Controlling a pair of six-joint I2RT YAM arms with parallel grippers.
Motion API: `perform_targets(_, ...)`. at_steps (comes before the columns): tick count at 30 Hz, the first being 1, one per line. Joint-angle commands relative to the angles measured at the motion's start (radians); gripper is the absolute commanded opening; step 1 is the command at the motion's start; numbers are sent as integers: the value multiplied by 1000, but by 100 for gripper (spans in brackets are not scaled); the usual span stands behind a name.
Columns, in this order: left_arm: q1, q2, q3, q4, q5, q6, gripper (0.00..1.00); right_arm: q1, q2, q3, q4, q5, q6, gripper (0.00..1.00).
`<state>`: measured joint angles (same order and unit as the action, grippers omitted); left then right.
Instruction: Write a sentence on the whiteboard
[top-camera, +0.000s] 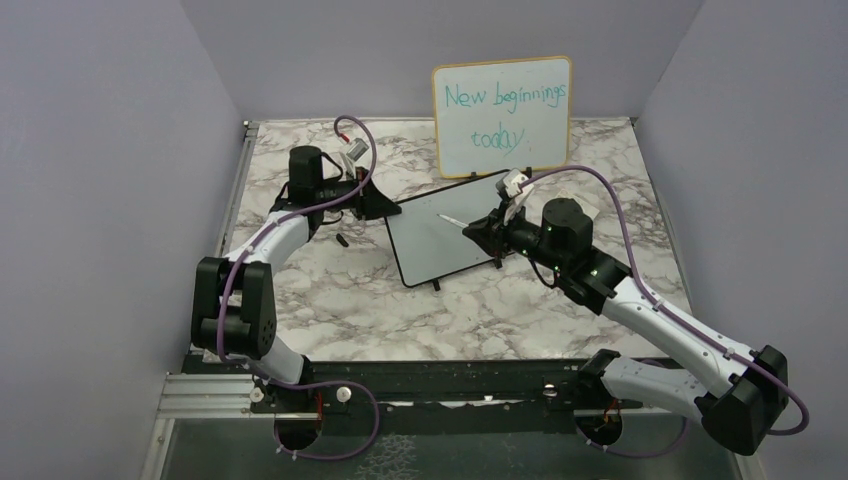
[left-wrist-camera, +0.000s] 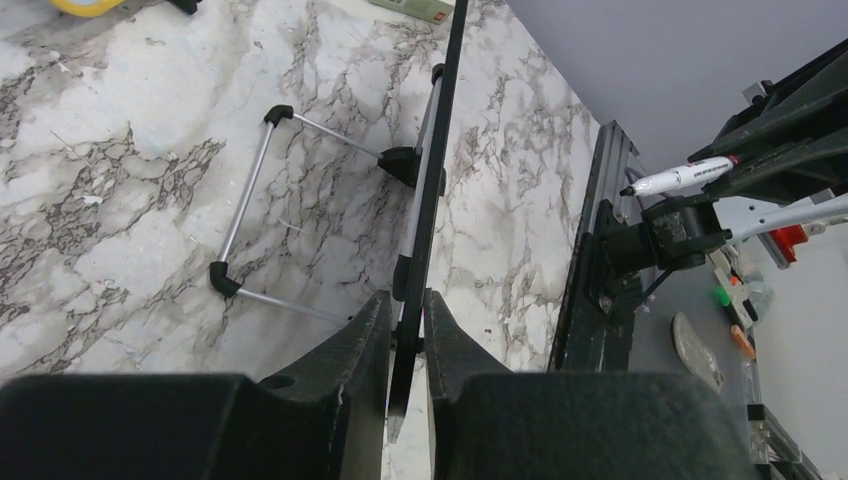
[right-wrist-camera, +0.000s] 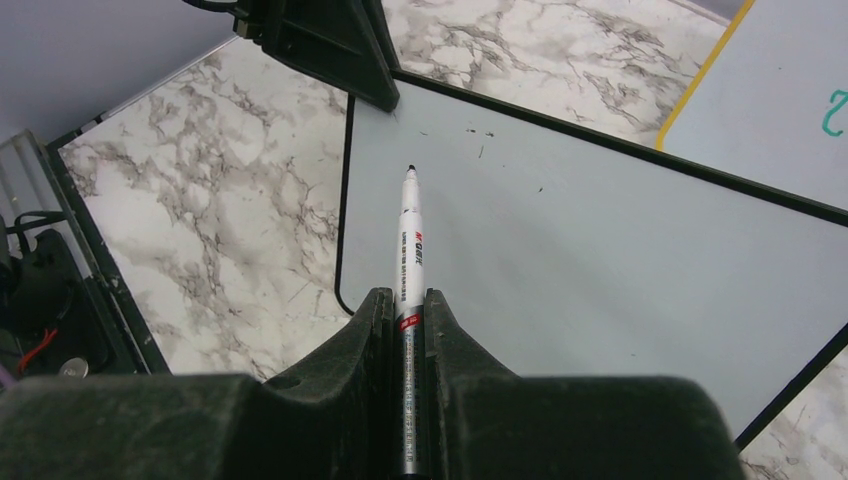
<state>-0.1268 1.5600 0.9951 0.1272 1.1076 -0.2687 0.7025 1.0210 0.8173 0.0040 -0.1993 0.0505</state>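
Firmly, left end effector (left-wrist-camera: 406, 306) grips whiteboard (top-camera: 430, 250), right end effector (right-wrist-camera: 404, 300) clamps marker (right-wrist-camera: 410, 232).

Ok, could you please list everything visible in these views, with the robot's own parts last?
small black-framed rectangular whiteboard: one, white face nearly blank, table centre, propped on silver wire legs.
white marker pen: one, black tip, held over the whiteboard, apparently not touching.
larger wood-framed board: one, teal writing "New beginnings today", leaning at the back wall.
small black object: one, on the table by the left arm; too small to identify.
marble-pattern table: one, white and grey.
left gripper: black, shut on the whiteboard's edge.
right gripper: black, shut on the marker.
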Motion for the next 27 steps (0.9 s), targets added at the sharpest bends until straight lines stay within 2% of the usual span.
perform_targets(1, -5, -60, -31, 23, 44, 26, 16, 14, 0, 29, -2, 32, -18, 1)
perform_targets(6, -11, -102, -72, 23, 48, 37, 12, 31, 8, 40, -41, 50, -26, 1)
perform_targets(9, -26, -122, -88, 16, 42, 46, 4, 42, 5, 42, -53, 67, -33, 1)
perform_targets(13, -39, -145, -98, -11, 36, 67, 0, 53, 6, 48, -63, 82, -41, 1)
perform_targets(27, -40, -155, -95, -81, -19, 101, 0, 129, 44, 99, -122, 190, -93, 1)
